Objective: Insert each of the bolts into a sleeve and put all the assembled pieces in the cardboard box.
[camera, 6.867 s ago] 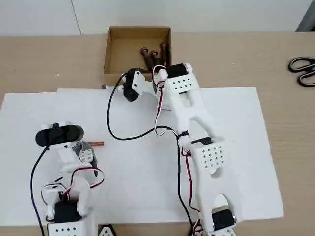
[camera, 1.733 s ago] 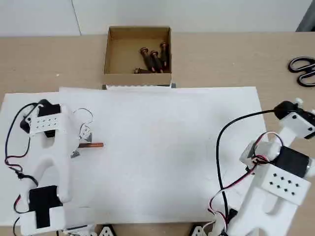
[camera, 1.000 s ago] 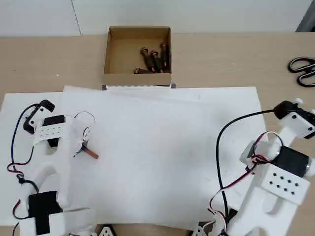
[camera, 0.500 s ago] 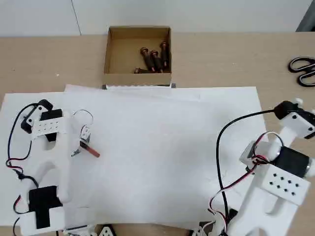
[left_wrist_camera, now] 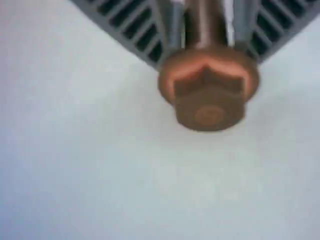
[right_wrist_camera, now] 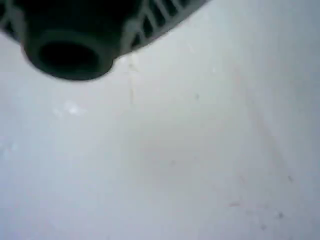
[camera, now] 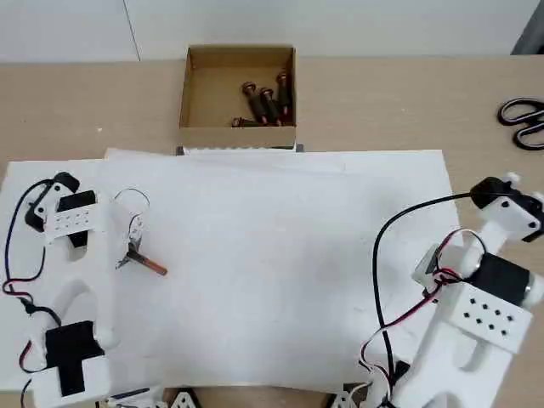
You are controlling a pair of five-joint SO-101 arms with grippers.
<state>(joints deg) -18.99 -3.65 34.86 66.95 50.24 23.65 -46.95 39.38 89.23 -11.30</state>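
My left gripper (camera: pixel 133 254) is low over the white paper at the left, shut on a copper bolt (camera: pixel 151 264) that slants out toward the table's middle. In the left wrist view the bolt's hexagonal head (left_wrist_camera: pixel 210 95) juts from between the ribbed fingers (left_wrist_camera: pixel 125 25) just above the paper. My right gripper (camera: pixel 430 265) sits over the paper's right edge, shut on a black sleeve (right_wrist_camera: pixel 67 52) whose open bore faces the camera. The cardboard box (camera: pixel 197 89) at the back holds several assembled pieces (camera: pixel 265 100).
White paper (camera: pixel 280 255) covers most of the table between the arms. Black scissors (camera: pixel 523 119) lie at the far right edge. Cables loop around both arms.
The right arm has left the box and drawn back to the right side. The left arm has taken up the bolt, turned it from level to slanted and shifted slightly left.
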